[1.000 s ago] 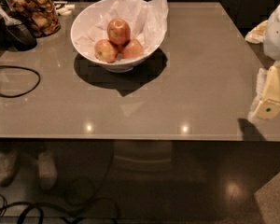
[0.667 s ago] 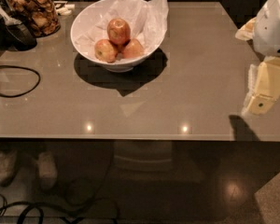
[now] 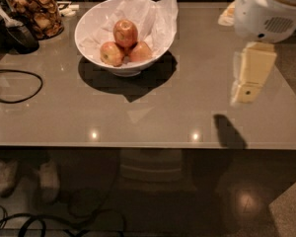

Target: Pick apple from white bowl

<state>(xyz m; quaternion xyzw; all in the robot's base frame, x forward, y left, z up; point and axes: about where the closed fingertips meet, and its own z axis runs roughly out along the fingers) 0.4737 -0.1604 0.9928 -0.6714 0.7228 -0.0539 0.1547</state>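
The white bowl (image 3: 88, 25) stands at the back centre-left of the grey table, lined with crumpled white paper (image 3: 155, 11) that rises above its rim. The apple (image 3: 125, 32), red with a pale patch, lies on top of two others: a yellower one (image 3: 111, 53) at the left and a pinkish-red one (image 3: 140, 52) at the right. My gripper (image 3: 250, 74), cream-coloured, hangs below the white arm housing (image 3: 269, 11) over the right side of the table, well to the right of the bowl and apart from it.
A glass jar of brown snacks (image 3: 37, 11) and a dark pan (image 3: 20, 35) stand at the back left. A black cable (image 3: 16, 85) loops on the left of the table (image 3: 148, 117). Someone's shoes (image 3: 24, 179) show under the front edge.
My arm and gripper have moved left, further in over the table's right side and toward the bowl. The bowl and apples have not moved.
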